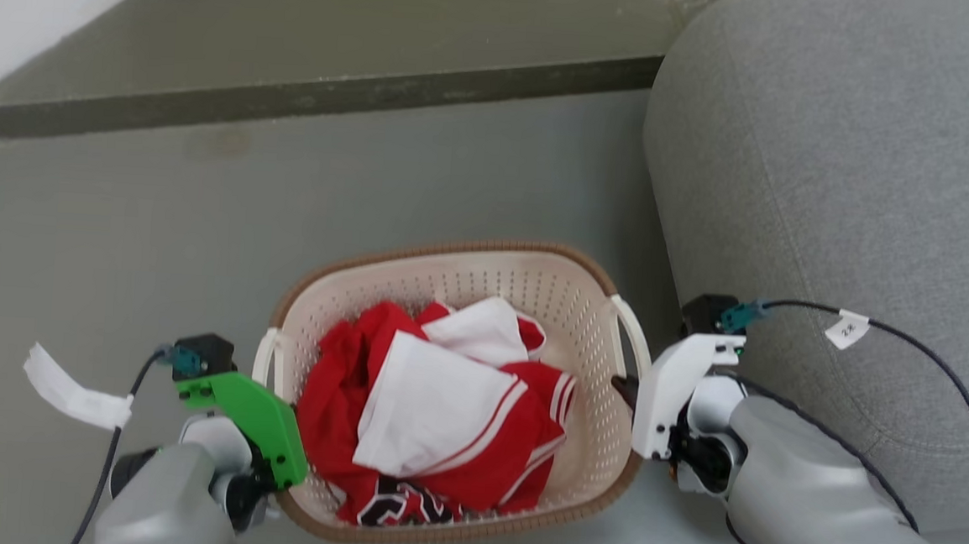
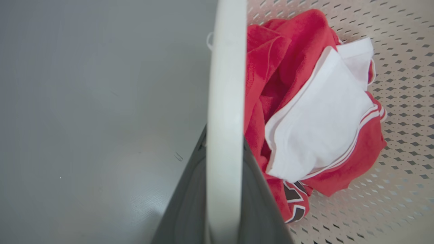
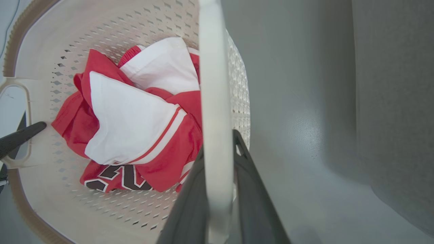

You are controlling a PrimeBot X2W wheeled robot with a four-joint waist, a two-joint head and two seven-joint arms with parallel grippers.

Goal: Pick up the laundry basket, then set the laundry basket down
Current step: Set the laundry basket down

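The laundry basket, cream perforated plastic with a brown rim, sits low in the middle of the head view with red and white clothes inside. My left gripper, under its green mount, is at the basket's left handle. In the left wrist view the gripper is shut on that white handle, one dark finger on each side. My right gripper is at the right handle. The right wrist view shows it shut on that handle. Whether the basket touches the floor I cannot tell.
A grey sofa stands close on the basket's right, just behind my right arm. Grey floor spreads to the left and ahead. A dark olive mat lies further ahead. Cables with white tags trail from both wrists.
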